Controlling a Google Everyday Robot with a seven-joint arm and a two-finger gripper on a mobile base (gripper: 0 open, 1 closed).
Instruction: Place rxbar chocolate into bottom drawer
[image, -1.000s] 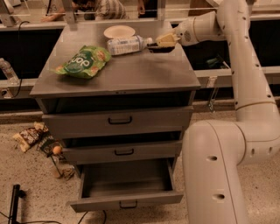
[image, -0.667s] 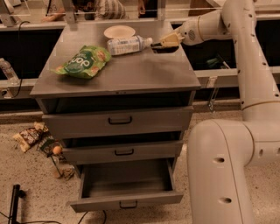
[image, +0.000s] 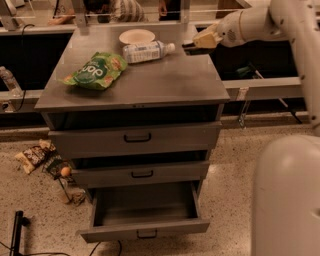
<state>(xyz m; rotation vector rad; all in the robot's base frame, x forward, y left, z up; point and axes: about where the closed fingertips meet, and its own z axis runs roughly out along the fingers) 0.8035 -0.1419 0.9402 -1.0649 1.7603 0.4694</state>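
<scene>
Rxbar chocolate (image: 191, 48) was up around 1 o'clock, over the back right corner of the bench (image: 150, 85). It showed as a dark flat sliver poking out of the tool (image: 202, 42), which looked clamped onto it as far as we could tell. We figured it was held off near the edge so the arm could come down the side without clipping the stuff on top.

At 6 o'clock the bottom drawer (image: 145, 231) sat pulled wide open, and we saw nothing inside, so plenty of room. We couldn't see into the two upper drawers (image: 135, 136). On top, the white bowl (image: 136, 36) at 12 o'clock looked empty, the bottle (image: 147, 51) lay just beside it, and the green chip bag (image: 95, 71) was at 9 o'clock.
</scene>
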